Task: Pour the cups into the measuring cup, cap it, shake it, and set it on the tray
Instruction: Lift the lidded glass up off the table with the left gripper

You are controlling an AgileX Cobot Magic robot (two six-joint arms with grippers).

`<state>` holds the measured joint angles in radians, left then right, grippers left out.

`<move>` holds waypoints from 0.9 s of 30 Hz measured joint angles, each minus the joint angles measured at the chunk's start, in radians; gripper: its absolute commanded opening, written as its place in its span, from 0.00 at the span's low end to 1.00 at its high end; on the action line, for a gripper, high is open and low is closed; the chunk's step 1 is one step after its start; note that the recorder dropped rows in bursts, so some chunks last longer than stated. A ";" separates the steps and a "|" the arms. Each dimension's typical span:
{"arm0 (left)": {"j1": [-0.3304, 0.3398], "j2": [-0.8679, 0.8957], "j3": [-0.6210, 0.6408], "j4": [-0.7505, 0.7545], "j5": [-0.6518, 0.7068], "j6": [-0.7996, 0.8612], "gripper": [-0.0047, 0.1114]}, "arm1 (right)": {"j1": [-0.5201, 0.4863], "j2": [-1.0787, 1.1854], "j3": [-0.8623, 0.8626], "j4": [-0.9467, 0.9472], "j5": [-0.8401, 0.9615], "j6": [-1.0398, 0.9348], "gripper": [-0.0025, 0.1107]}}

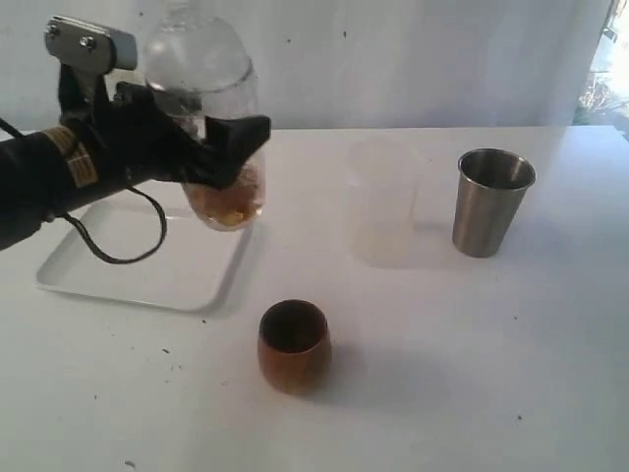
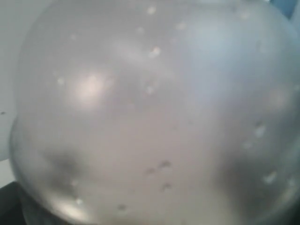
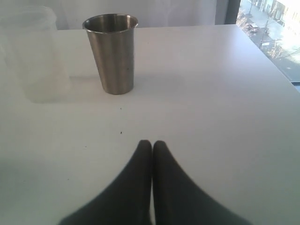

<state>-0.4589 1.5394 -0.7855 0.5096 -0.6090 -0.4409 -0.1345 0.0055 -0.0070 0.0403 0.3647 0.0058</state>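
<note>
Cup nearest the camera: the brown wooden cup, upright on the white table, with bare tabletop all around it. I can't make out anything inside, it just looks dark.

A bit further back on the left is the tray, flat on the table. A black cable from the left arm droops in a loop over it.

Over the tray's far right corner, the left gripper has its jaws spread wide and clamped round the measuring cup. The cup is tilted, with brownish stuff sitting at its lower end. That end hangs well above the tray. The left wrist camera is useless here, just a blurry grey wall of the measuring cup with little specks on it.

Going right at roughly the same depth there's a frosted cup, upright. It stands between the held cup and the steel tumbler, which is also upright, near the frosted one but not touching.

The right gripper has its fingers pressed together on nothing. Only open table lies between it and the tumbler.
</note>
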 measured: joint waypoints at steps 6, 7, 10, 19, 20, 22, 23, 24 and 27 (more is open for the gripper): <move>0.013 -0.005 0.015 -0.046 0.001 0.003 0.04 | 0.000 0.000 0.000 0.000 0.000 0.000 0.02; 0.016 -0.006 0.015 0.025 0.001 -0.034 0.04 | 0.000 0.000 0.000 0.000 0.000 0.000 0.02; -0.040 -0.012 0.008 -0.020 0.073 0.088 0.04 | 0.000 0.000 0.000 0.000 0.000 0.000 0.02; -0.061 -0.023 0.004 -0.028 0.107 0.105 0.04 | 0.000 0.000 0.000 0.000 0.000 0.000 0.02; -0.061 -0.021 0.001 -0.100 0.109 0.145 0.04 | 0.000 0.000 0.000 0.000 0.000 0.000 0.02; -0.040 -0.021 0.001 -0.121 0.102 0.119 0.04 | 0.000 0.000 0.000 0.000 0.000 0.000 0.02; -0.034 -0.025 0.001 -0.064 0.102 0.084 0.04 | 0.000 0.000 0.000 0.000 0.000 0.000 0.02; -0.034 -0.029 0.001 -0.021 0.114 0.068 0.04 | 0.000 0.000 0.000 0.000 0.000 0.000 0.02; -0.073 -0.016 -0.010 -0.060 0.146 0.113 0.04 | 0.000 0.000 0.000 0.000 0.000 0.000 0.02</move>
<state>-0.5322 1.5239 -0.7954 0.4498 -0.4626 -0.3281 -0.1345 0.0055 -0.0070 0.0403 0.3647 0.0058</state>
